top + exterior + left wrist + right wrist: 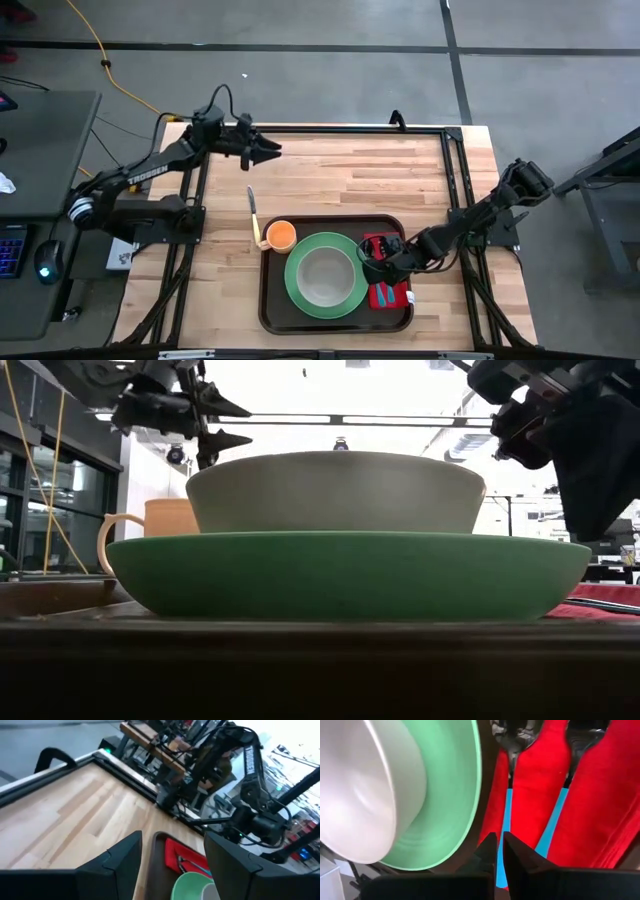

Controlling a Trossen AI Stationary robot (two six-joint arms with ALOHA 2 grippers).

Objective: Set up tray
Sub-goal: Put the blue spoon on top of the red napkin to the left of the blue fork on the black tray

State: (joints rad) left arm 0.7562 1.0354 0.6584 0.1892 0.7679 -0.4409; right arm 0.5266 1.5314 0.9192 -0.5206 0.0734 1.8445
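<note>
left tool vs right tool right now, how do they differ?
The left tool is open, fingers spread wide; the right tool is shut, fingers nearly together. The left tool hangs over bare wood at the table's far edge, away from the tray; the right tool sits low over the red napkin on the tray, beside the green plate. Both are dark two-finger tools, and neither visibly holds anything.

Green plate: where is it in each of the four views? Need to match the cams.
High: green plate sits mid-tray, lower centre, bowl on it.
Low: fills the middle, a wide green band under the bowl.
Left wrist: only a green sliver at the bottom edge, between the fingers.
Right wrist: left half, beside the red napkin.
Shared landmark: the bowl on the plate.
</note>
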